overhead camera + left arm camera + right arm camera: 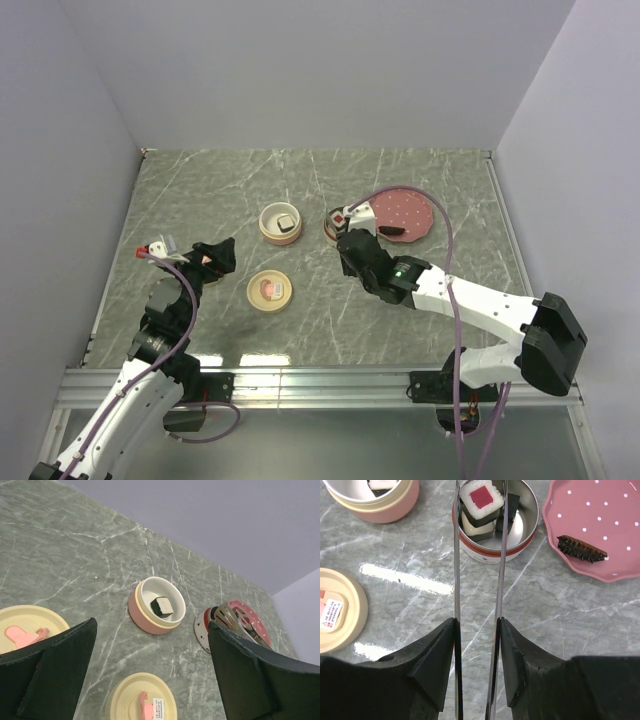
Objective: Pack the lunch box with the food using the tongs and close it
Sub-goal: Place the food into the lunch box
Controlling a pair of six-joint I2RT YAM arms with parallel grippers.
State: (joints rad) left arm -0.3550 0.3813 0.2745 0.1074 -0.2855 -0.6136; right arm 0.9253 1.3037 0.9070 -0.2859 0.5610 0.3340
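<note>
My right gripper (477, 620) is shut on the tongs (456, 570), one thin metal arm against each finger. The tong tips flank a red-centred food piece (481, 499), which rests on a white-centred piece (472, 526) inside the round metal lunch box tin (526, 527). I cannot tell whether the tips still pinch it. The pink lunch box bowl (280, 223) holds a dark-rimmed white piece (163, 606). A dark brown piece (581, 548) lies on the pink dotted plate (615, 515). My left gripper (220, 255) hangs open and holds nothing, left of the bowls.
A cream lid with a pink emblem (269, 290) lies in front of the pink bowl. A second cream lid (25, 625) lies by my left finger. Grey walls close in the table on three sides, and a metal rail runs along the near edge (320, 378).
</note>
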